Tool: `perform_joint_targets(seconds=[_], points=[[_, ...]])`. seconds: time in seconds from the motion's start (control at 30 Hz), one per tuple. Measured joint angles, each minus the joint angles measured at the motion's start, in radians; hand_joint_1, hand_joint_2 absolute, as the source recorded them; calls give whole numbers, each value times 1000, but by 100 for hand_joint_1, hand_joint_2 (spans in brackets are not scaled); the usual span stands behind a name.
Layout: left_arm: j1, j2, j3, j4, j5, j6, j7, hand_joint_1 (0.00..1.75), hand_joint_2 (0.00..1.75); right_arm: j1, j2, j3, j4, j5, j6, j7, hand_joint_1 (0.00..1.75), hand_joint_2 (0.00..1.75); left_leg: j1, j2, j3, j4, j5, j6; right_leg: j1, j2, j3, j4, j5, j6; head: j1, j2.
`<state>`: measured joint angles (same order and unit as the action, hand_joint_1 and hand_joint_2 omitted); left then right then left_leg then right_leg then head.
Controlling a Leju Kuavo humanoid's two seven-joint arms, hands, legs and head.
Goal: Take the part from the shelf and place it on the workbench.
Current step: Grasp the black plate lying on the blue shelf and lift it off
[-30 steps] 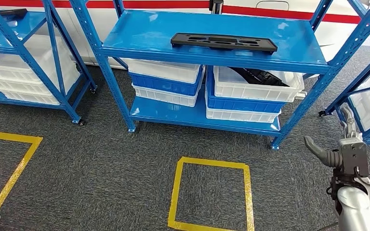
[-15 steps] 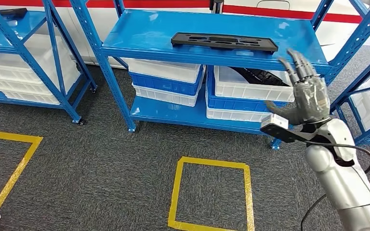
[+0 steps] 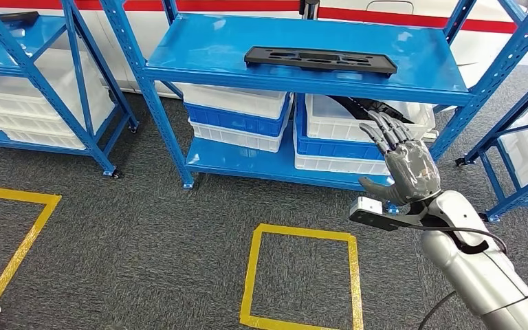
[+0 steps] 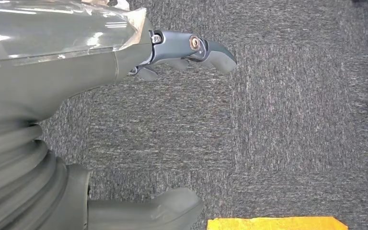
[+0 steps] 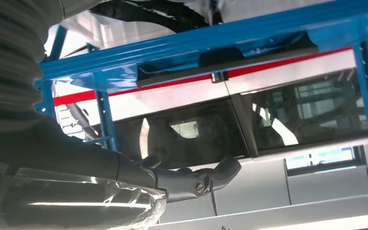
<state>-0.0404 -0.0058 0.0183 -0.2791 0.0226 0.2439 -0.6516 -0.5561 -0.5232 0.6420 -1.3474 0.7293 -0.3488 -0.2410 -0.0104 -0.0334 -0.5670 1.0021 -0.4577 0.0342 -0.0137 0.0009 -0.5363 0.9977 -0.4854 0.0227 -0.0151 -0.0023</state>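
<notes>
We see the grey carpet floor (image 3: 144,234) filling the lower half of the head view, with a square of yellow tape (image 3: 301,278) at 6 o'clock and another yellow tape outline (image 3: 14,240) at 8 o'clock. Standing on it at 12 o'clock is the blue shelf (image 3: 199,51), its top deck bare but for the part. A second blue rack (image 3: 38,75) stands at 10 o'clock with white bins behind its braces, and a third blue rack (image 3: 515,137) edges in at 3 o'clock.

On the lower deck of the middle shelf we see stacked white and blue bins (image 3: 237,117) toward 11 o'clock and a second stack (image 3: 337,141) beside them, whose top white bin (image 3: 364,124) holds dark pieces.

The silver right arm (image 3: 481,275) rises from 5 o'clock. Our right robot hand (image 3: 402,161) is raised in front of the bin stack, below the top deck, fingers spread and empty, away from the part. In the right wrist view its fingers jut out with nothing in them, beneath the blue shelf edge.

The part (image 3: 320,60), a long flat black panel with cut-outs, lies flat on the top deck at 12 o'clock, near the front edge.

Our left robot hand (image 4: 67,120) hangs over the carpet, its fingers (image 4: 191,50) loosely apart, holding nothing.
</notes>
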Motion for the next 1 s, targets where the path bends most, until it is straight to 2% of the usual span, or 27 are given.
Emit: perform_joint_targets(seconds=[0.03, 0.23, 0.67, 1.0], points=[[-1, 1, 0, -1, 1, 0, 5, 0, 0, 6, -6, 5, 8, 14, -12, 11, 0, 175, 0, 0, 0, 0, 0, 0, 0, 0, 0, 0, 0, 0, 0, 0], [-11, 5, 0, -1, 19, 0, 52, 0, 0, 30, -9, 31, 70, 101, -46, 47, 0, 175, 0, 0, -1, 0, 0, 0, 0, 0, 0, 0, 0, 0, 0, 0], [-11, 5, 0, -1, 13, -13, 128, 0, 0, 29, 70, 47, 114, 96, -47, 58, 0, 175, 0, 0, -1, 0, 0, 0, 1, 0, 0, 0, 0, 0, 0, 0], [-12, 6, 0, -6, -4, -41, 155, 0, 0, 53, 94, 35, 118, 104, -48, 64, 0, 175, 0, 0, -1, 0, 0, 0, 0, 0, 0, 0, 0, 0, 0, 0]])
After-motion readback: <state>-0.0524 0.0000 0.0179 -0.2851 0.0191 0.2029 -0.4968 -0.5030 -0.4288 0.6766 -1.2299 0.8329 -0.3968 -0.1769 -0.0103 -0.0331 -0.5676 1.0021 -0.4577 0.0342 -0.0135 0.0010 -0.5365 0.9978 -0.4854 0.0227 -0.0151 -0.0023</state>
